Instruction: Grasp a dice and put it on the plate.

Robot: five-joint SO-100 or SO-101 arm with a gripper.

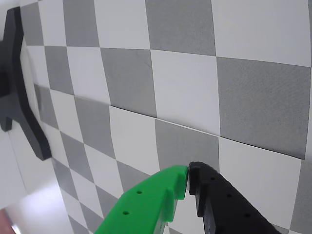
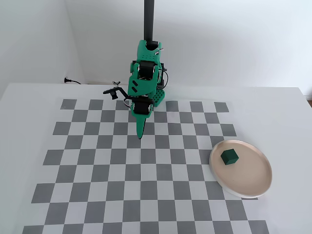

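In the fixed view the dark green dice (image 2: 229, 156) rests on the beige-pink plate (image 2: 251, 183) at the right of the checkered mat. The green arm stands folded at the back of the mat, and its gripper (image 2: 140, 136) points down over the squares, far left of the plate. In the wrist view the gripper (image 1: 188, 179) is shut, green and black fingertips touching with nothing between them, above bare grey and white squares. Neither dice nor plate shows in the wrist view.
The checkered mat (image 2: 97, 165) covers most of a white table. A black post (image 2: 148, 19) rises behind the arm, and a cable with a clamp (image 2: 113, 91) lies at its left. A black flat piece (image 1: 14, 83) sits at the left edge of the wrist view.
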